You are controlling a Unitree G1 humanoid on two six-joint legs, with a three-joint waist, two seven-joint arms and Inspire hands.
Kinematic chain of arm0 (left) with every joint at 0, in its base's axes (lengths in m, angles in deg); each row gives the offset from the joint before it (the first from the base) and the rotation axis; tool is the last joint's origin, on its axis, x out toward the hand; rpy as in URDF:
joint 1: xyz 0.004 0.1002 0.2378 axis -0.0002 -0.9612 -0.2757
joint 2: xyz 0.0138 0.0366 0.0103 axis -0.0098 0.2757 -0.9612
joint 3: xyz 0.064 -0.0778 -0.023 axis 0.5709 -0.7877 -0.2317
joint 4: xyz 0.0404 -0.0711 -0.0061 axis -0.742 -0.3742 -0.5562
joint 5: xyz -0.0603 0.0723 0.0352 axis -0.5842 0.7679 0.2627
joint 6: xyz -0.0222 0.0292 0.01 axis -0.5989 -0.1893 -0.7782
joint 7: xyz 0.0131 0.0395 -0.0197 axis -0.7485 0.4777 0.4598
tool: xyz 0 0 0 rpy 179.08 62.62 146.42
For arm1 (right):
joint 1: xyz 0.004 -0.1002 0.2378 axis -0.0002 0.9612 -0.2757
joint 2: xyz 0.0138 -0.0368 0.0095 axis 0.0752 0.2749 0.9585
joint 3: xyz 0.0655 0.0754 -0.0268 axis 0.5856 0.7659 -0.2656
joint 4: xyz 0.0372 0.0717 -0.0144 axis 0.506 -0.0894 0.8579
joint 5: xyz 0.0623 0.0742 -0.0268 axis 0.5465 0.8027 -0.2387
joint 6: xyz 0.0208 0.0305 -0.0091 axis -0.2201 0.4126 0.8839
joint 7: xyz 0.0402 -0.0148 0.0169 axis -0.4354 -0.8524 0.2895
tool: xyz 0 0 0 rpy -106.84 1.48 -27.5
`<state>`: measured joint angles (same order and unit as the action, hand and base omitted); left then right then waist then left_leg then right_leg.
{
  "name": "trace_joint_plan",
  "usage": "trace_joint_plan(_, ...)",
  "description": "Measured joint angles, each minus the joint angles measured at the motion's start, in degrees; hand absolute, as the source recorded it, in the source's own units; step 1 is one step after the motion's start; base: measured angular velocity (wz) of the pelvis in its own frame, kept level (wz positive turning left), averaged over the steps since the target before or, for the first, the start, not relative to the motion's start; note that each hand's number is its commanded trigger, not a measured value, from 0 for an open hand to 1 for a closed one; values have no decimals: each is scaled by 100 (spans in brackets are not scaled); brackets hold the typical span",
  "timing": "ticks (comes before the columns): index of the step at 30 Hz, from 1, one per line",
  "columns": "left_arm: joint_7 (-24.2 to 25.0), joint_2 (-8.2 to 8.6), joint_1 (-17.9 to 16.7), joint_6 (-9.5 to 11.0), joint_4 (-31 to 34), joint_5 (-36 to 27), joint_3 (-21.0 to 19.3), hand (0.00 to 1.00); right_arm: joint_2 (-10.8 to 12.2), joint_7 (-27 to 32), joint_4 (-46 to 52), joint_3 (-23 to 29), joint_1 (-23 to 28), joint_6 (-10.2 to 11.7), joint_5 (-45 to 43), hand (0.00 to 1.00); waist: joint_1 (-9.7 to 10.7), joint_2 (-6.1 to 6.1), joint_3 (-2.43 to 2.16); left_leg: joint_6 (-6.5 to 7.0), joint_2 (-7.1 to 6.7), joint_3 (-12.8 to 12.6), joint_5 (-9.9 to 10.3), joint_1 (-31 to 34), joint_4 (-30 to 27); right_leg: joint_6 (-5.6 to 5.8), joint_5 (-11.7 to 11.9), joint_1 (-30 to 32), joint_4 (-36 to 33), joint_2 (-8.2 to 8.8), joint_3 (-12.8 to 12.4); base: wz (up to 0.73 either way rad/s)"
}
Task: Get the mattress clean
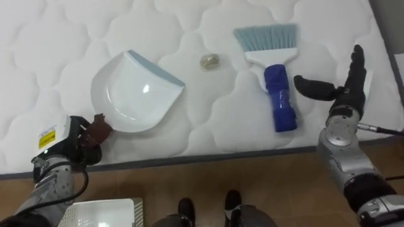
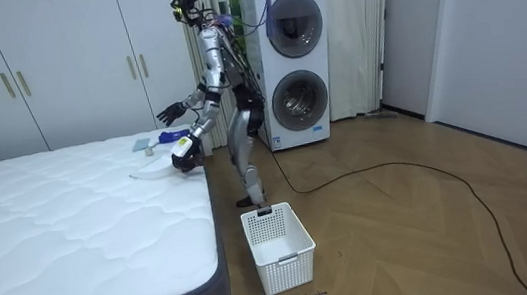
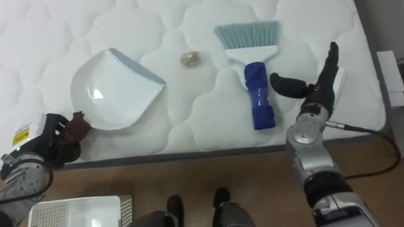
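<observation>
A white dustpan [image 1: 136, 93] with a pale blue lip lies on the white quilted mattress [image 1: 208, 126]. My left hand [image 1: 66, 142] is at the bed's near edge, shut on the dustpan's brown handle [image 1: 99, 128]. A small crumpled scrap [image 1: 209, 60] lies between the dustpan and a brush [image 1: 279, 94]. The brush has a blue handle, and its light blue bristles point away from me. My right hand [image 1: 344, 85] hovers just right of the brush handle. It is open with straight fingers, and its thumb reaches toward the handle without touching it.
I stand at the bed's edge [image 2: 212, 204] near stacked washing machines [image 2: 294, 63]. A white slatted basket [image 2: 278, 246] sits on the wooden floor by my feet, and its rim [image 1: 104, 213] shows at lower left. White wardrobes [image 2: 62, 66] stand behind the bed.
</observation>
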<state>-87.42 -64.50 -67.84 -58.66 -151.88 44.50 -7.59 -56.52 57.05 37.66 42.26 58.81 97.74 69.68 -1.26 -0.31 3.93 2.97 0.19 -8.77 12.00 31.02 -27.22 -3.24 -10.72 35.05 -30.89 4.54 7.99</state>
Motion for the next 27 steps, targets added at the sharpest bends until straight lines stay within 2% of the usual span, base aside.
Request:
trace_joint_plan(6,161,34,137,-67,10,5,121,100,30,-272,-218,-111,-12,0,62,0,-85,4,4,0,3,9,0,17,0,4,-1,-26,26,25,105,4)
trace_joint_plan(13,306,144,157,-104,176,9,219,100,32,-347,-469,-193,-36,0,82,0,-117,119,78,21,9,7,10,129,-17,4,1,59,11,50,175,5)
trace_joint_plan(18,383,163,222,-75,196,10,247,100,30,-568,-695,-250,-53,1,138,0,-212,124,81,27,6,3,-2,186,-28,-6,-12,127,-24,58,171,0)
trace_joint_plan(27,369,210,261,-39,176,-1,322,100,20,-819,-1202,-308,-241,37,283,0,-217,114,86,30,-1,12,-4,183,-37,3,-14,116,-29,60,162,0)
